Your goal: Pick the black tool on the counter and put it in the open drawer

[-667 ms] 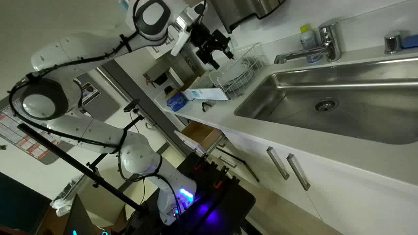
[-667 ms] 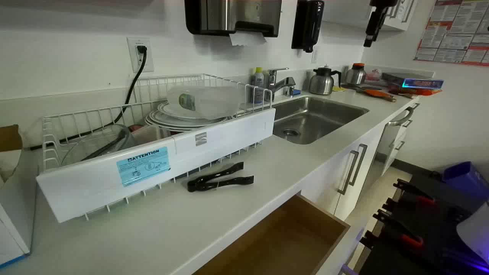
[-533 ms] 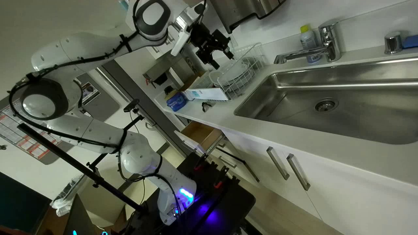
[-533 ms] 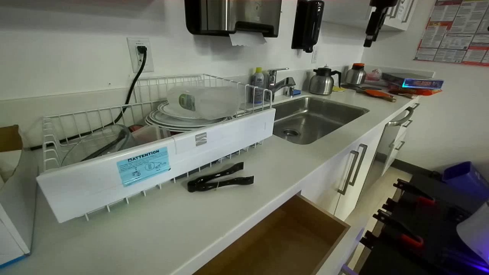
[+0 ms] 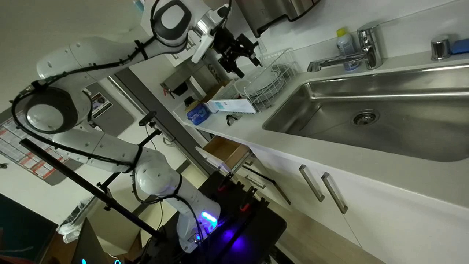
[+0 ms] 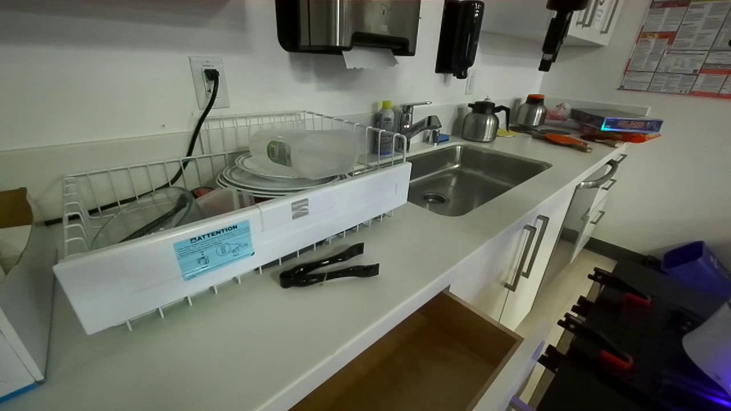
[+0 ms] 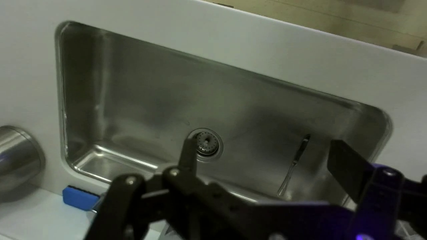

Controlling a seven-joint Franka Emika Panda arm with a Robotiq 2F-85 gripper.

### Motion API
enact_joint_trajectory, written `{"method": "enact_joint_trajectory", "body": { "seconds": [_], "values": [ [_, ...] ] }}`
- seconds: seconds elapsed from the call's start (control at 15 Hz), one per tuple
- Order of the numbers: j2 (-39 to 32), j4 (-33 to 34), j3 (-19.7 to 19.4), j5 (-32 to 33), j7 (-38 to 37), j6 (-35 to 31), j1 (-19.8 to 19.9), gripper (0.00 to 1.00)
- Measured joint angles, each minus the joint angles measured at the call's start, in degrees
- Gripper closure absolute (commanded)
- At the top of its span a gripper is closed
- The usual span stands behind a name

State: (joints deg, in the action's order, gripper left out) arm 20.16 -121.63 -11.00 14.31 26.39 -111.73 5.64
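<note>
Black tongs [image 6: 345, 272] lie on the white counter [image 6: 228, 354], in front of the dish rack. They also show small and dark in an exterior view [image 5: 231, 119]. The open drawer [image 6: 434, 354], with a brown wooden interior, sticks out below the counter edge near the tongs; it also shows in an exterior view [image 5: 224, 148]. My gripper [image 5: 250, 69] is open and empty, high above the counter. In the wrist view its fingers [image 7: 262, 146] are spread wide over the sink. The tongs and drawer are out of the wrist view.
A white wire dish rack [image 6: 342, 197] with plates stands behind the tongs. The steel sink [image 7: 160, 83] holds a knife [image 7: 295, 161]. A faucet [image 5: 372, 51] rises behind the sink. A blue-labelled container [image 5: 198, 113] stands at the counter's end. A paper towel dispenser [image 6: 354, 25] hangs above.
My gripper has shifted very slightly to the left in both exterior views. It stays open. The tongs and the drawer have not moved.
</note>
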Motion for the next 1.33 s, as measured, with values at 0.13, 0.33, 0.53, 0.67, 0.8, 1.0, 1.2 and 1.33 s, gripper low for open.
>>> {"method": "enact_joint_trajectory", "body": {
  "seconds": [0.13,0.33,0.53,0.67,0.8,1.0,1.2,1.33],
  "values": [
    [0.1,-0.77,1.46,0.0,1.71,0.0,-1.61,0.0],
    [0.54,-2.51,4.06,-0.01,4.77,0.0,-4.85,0.0],
    [0.94,-3.95,5.67,-1.13,9.47,0.09,-8.29,0.0],
    [1.02,-4.27,6.09,-1.15,10.79,0.09,-9.07,0.0],
    [0.89,-4.27,6.08,-1.15,10.75,0.08,-8.98,0.0],
    [0.87,-4.27,6.06,-1.15,10.75,0.08,-8.92,0.0],
    [0.82,-4.34,6.1,-1.31,11.02,-0.42,-9.18,0.0],
    [0.89,-4.99,6.36,-4.26,13.32,-3.03,-10.91,0.0]
  ]
}}
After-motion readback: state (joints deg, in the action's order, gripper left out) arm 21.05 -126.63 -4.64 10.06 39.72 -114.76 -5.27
